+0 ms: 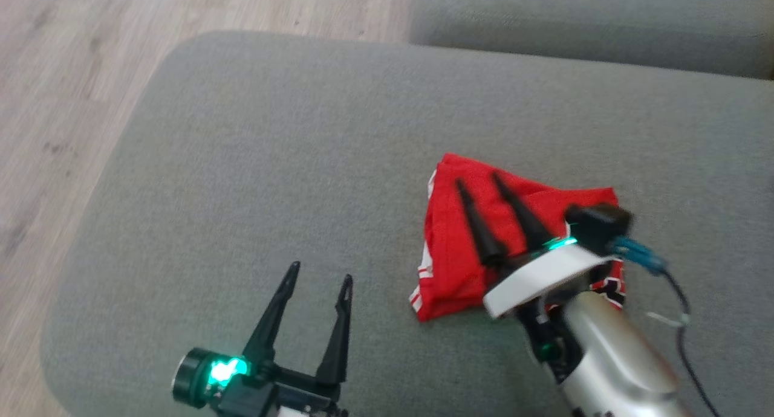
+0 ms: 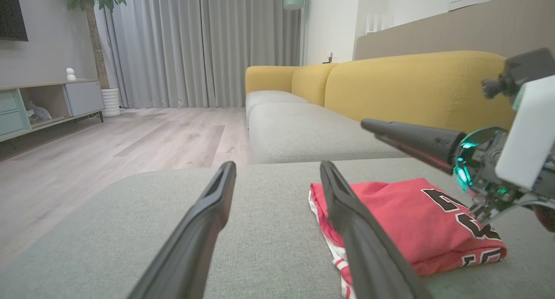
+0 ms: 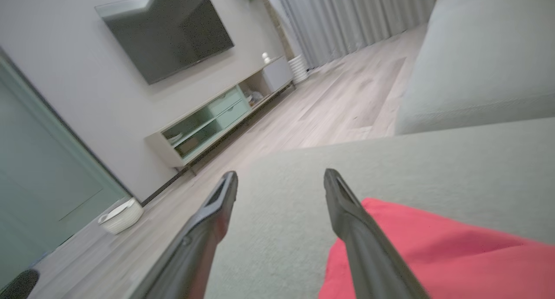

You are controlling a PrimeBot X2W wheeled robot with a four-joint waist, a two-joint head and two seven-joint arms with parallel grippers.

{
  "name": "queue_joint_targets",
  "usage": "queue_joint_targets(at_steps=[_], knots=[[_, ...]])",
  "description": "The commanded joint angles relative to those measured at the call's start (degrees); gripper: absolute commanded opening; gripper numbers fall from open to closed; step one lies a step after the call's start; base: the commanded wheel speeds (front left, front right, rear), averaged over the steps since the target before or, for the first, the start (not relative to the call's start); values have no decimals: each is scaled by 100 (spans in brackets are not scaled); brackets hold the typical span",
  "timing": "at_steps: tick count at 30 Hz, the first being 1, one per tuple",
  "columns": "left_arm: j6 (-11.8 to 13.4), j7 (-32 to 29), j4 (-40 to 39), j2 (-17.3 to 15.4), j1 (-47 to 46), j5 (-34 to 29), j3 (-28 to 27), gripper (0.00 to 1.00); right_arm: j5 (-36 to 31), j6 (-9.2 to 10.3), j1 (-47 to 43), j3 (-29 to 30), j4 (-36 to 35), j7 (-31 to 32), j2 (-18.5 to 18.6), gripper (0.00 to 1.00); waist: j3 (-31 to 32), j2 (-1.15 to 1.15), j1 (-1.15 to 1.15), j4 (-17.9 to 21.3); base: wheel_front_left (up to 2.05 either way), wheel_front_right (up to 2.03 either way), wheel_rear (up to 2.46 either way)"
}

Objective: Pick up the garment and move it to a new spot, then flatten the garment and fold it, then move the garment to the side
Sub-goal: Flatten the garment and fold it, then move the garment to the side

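The garment [image 1: 453, 254] lies folded into a compact red bundle on the grey sofa cushion [image 1: 302, 151], white striped trim at its left edge and black lettering on its right side [image 2: 459, 216]. My right gripper [image 1: 478, 180] hovers over it, open, fingers apart and nothing between them. In the right wrist view the red garment [image 3: 433, 264] lies under the right finger. My left gripper [image 1: 319, 275] stands open over bare cushion to the garment's left, apart from it.
The cushion's rounded edge drops to a wooden floor [image 1: 54, 103] on the left. A second grey cushion [image 1: 592, 18] lies beyond, with a yellow sofa back [image 2: 412, 82]. A blue-and-black cable [image 1: 671, 284] trails from my right wrist.
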State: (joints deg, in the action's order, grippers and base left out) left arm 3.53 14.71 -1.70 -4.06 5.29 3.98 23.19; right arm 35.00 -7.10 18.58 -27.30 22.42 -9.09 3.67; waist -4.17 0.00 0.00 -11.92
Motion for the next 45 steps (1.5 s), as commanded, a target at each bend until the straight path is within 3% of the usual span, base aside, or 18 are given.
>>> queue_joint_targets(at_steps=[1, 9, 14, 24, 45], knots=[[17, 29, -143, 85, -33, -33, -241, 100, -55, -39, 157, -9, -162, -132, -54, 100, 124, 0, 0, 100, 0, 0, 0], [128, 29, -67, 94, 238, 78, -591, 100, -371, -39, -1011, 1331, -475, -584, 641, 100, 757, 0, 0, 445, 0, 0, 0], [253, 29, 0, 95, 489, 78, -892, 100, -978, -39, -2076, 1922, -1024, -588, 671, 100, 1085, 0, 0, 698, 0, 0, 0], [153, 29, 216, 31, 870, 4, -1156, 100, -2028, -39, -3110, 1882, -1377, -590, 458, 100, 1288, 0, 0, 938, 0, 0, 0], [-6, 29, 377, 79, 937, -69, -1297, 100, -2324, -39, -3330, 2162, -1506, -590, 238, 100, 1247, 0, 0, 857, 0, 0, 0]])
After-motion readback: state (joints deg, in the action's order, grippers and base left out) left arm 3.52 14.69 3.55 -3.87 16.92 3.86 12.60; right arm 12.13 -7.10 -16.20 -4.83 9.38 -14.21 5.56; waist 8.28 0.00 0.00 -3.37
